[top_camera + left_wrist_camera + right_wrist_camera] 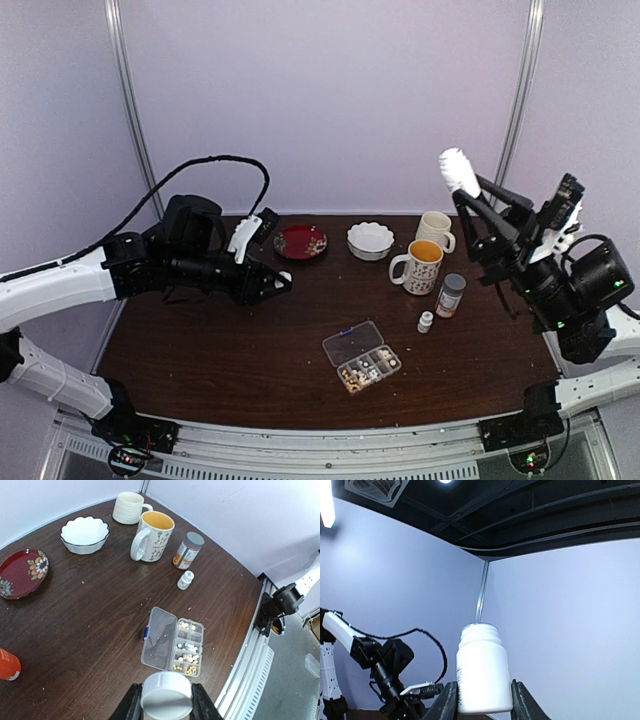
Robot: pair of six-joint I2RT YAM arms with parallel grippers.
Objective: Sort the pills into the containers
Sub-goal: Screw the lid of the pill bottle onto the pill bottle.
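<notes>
The clear organiser box (362,357) lies open on the dark table, its lid (161,638) folded flat to the left. White and tan-yellow pills (187,650) fill several of its compartments (372,367). My left gripper (166,700) hovers over the table left of the box (172,645), shut on a round white cap (166,694). My right gripper (483,700) is raised high at the right, shut on an upright, uncapped white bottle (483,675). From above, that bottle (459,172) sticks up from the right gripper (470,196), and the left gripper (281,283) points toward the table's middle.
At the back stand a red floral plate (300,241), a white scalloped bowl (370,240), a cream mug (435,229) and a yellow-lined mug (418,266). A grey-capped amber bottle (451,295) and a small white vial (426,321) stand right of the box. An orange bottle (7,664) lies at left.
</notes>
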